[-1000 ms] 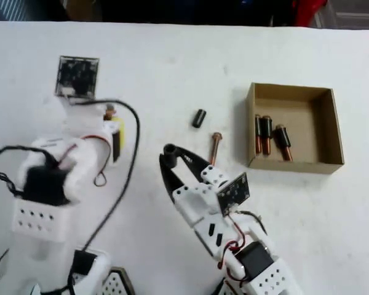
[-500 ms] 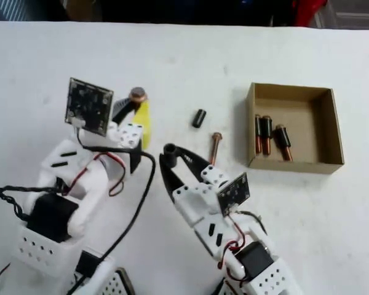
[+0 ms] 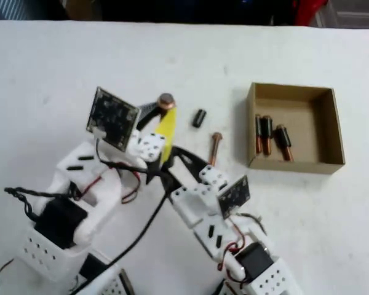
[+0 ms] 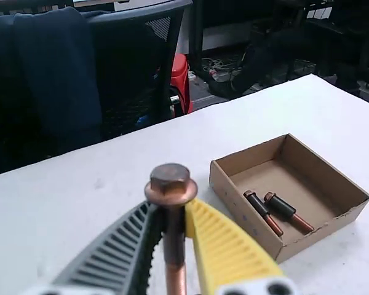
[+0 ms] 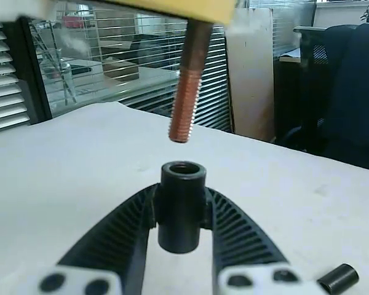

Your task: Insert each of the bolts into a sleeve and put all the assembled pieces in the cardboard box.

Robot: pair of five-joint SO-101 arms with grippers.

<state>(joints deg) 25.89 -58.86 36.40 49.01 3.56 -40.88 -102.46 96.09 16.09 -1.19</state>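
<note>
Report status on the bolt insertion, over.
Left gripper shut on bolt. Right gripper shut on upright sleeve. Bolt tip above sleeve mouth, not in. Nothing between them.

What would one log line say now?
left fingers: shut on bolt, tip above sleeve | right fingers: shut on sleeve | box: three assembled pieces

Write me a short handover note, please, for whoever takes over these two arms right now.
Left gripper: shut on a bolt, held head up.
Right gripper: shut on a sleeve, upright, opening up. The bolt's threaded tip hangs just above that opening, not yet in.
Done: three assembled pieces lie in the cardboard box.
To do: seat this bolt and box the pair; then join the spare bolt and spare sleeve, which lie apart on the table beside the box.
</note>
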